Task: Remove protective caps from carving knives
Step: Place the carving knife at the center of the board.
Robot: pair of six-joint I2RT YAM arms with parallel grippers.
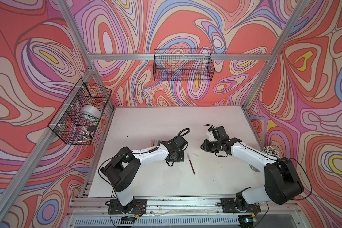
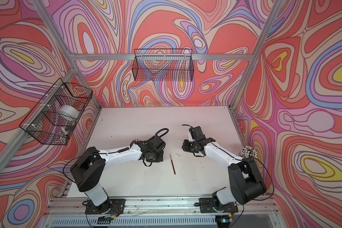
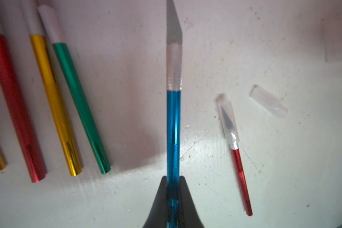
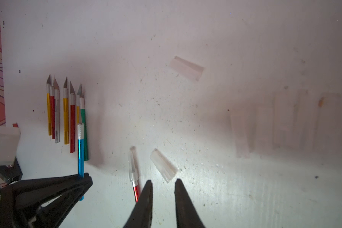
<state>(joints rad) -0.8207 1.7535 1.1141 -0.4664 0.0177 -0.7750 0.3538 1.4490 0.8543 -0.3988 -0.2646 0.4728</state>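
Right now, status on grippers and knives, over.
Left gripper shut on blue knife, blade bare. Right gripper open, empty, by a loose cap. Red knife capped, lying free on table.

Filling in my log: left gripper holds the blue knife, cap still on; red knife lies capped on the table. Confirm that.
Wrong on one point: the blue knife in the left gripper is uncapped, its blade bare in the left wrist view. The red knife does lie capped on the table.

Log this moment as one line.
left gripper shut on blue knife, uncapped | right gripper open by loose cap | red knife capped
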